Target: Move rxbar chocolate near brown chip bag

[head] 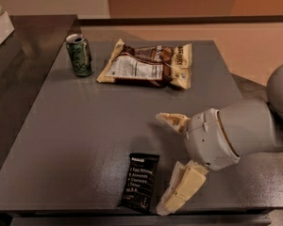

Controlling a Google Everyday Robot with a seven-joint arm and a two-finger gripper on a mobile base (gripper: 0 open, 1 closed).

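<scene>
One grey table [85, 126]. One gripper [160, 164], low at front right, jaws wide apart, empty. One brown chip bag [148, 65], flat, rear centre. One green can [79, 54], upright, left of bag. One rxbar chocolate [140, 181], flat, front edge, just left of gripper.

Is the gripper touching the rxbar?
Apart. The camera view shows the open gripper beside the rxbar, with a strip of table between them.
</scene>
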